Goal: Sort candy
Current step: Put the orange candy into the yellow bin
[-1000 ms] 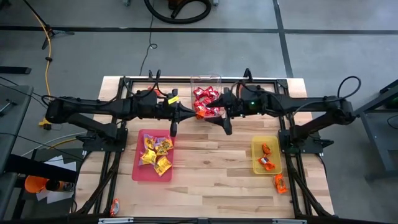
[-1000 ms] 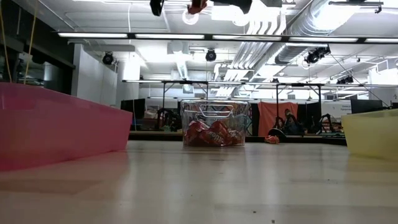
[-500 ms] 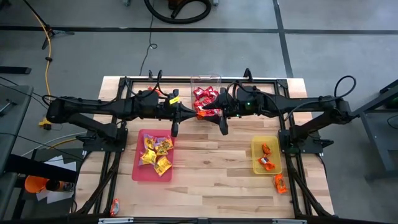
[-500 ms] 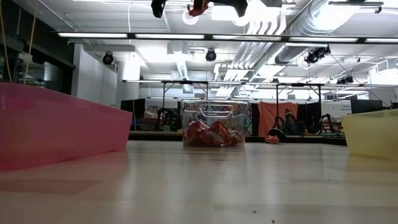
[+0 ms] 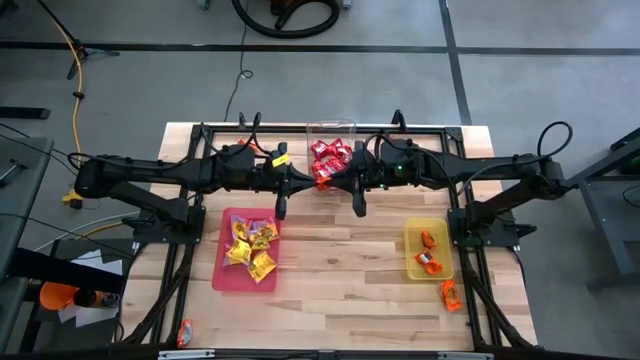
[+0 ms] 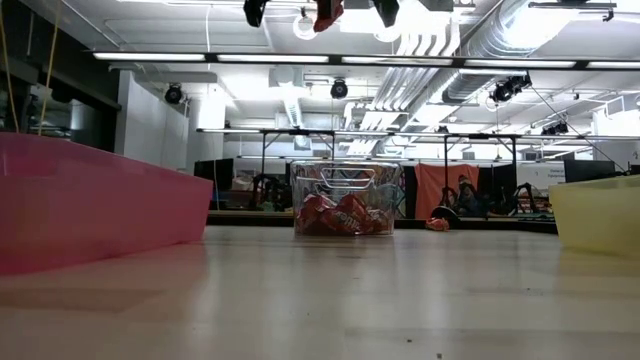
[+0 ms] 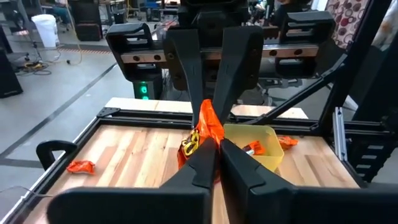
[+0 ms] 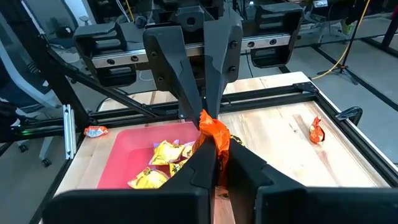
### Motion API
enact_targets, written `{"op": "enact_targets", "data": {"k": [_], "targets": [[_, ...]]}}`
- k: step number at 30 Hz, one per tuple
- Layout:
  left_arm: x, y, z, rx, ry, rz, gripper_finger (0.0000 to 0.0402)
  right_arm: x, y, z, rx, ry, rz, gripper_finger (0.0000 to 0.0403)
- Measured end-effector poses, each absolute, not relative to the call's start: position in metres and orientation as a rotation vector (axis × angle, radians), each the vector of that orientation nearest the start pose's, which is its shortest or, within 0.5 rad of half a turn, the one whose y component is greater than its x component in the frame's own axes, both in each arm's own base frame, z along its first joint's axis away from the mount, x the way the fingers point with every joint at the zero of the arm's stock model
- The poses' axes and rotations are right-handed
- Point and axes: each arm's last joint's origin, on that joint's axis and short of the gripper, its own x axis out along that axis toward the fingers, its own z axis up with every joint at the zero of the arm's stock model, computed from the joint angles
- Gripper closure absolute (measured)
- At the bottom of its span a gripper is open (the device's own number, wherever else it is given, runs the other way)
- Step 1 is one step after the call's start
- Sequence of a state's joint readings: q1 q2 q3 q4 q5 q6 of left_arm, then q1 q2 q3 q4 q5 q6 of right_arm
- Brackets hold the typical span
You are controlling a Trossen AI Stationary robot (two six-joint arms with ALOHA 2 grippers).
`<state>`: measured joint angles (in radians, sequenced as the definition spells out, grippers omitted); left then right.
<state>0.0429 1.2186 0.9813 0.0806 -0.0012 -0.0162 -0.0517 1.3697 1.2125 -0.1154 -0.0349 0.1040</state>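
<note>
Both grippers — left (image 5: 313, 183), right (image 5: 330, 184) — meet above the surface (image 5: 340, 270), 2 sets of jaws clamped on 1 orange candy (image 8: 214, 132).

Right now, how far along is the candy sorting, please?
Done: yellow candies lie in the pink tray, red candies in the clear tub, and a few orange candies in the yellow tray.
In hand: the left hand and right hand both grip one orange candy in mid-air.
Left: one loose packet beside the yellow tray, and another packet past the pink tray.
</note>
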Motion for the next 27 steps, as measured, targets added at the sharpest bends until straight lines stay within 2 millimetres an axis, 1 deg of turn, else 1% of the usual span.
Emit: {"op": "enact_targets", "data": {"k": [4, 8, 11, 14, 15, 18, 21, 23, 25, 27], "targets": [[0.274, 0.013, 0.338, -0.056, 0.185, 0.032, 0.0358, 0.311, -0.015, 0.358, 0.106, 0.271, -0.029, 0.0397], [0.262, 0.015, 0.351, -0.052, 0.283, 0.050, 0.0298, 0.306, -0.015, 0.362, 0.081, 0.260, -0.027, 0.0394], [0.250, 0.016, 0.354, -0.021, 0.379, 0.100, 0.0252, 0.297, -0.017, 0.363, 0.084, 0.303, -0.036, 0.0398], [0.236, 0.017, 0.350, -0.013, 0.481, 0.155, 0.0218, 0.275, -0.018, 0.365, 0.107, 0.405, -0.050, 0.0400], [0.232, 0.018, 0.346, -0.023, 0.522, 0.171, 0.0211, 0.266, -0.017, 0.365, 0.127, 0.453, -0.058, 0.0399], [0.226, 0.019, 0.329, -0.093, 0.559, 0.187, 0.0201, 0.234, -0.014, 0.362, 0.206, 0.616, -0.083, 0.0399], [0.224, 0.019, 0.310, -0.157, 0.514, 0.182, 0.0200, 0.203, -0.004, 0.359, 0.289, 0.769, -0.122, 0.0401], [0.222, 0.018, 0.296, -0.207, 0.478, 0.171, 0.0200, 0.184, 0.005, 0.359, 0.330, 0.836, -0.177, 0.0401], [0.222, 0.017, 0.283, -0.265, 0.438, 0.164, 0.0199, 0.168, 0.014, 0.360, 0.350, 0.859, -0.236, 0.0401], [0.221, 0.017, 0.275, -0.317, 0.399, 0.170, 0.0199, 0.157, 0.023, 0.359, 0.364, 0.854, -0.297, 0.0401]]}}
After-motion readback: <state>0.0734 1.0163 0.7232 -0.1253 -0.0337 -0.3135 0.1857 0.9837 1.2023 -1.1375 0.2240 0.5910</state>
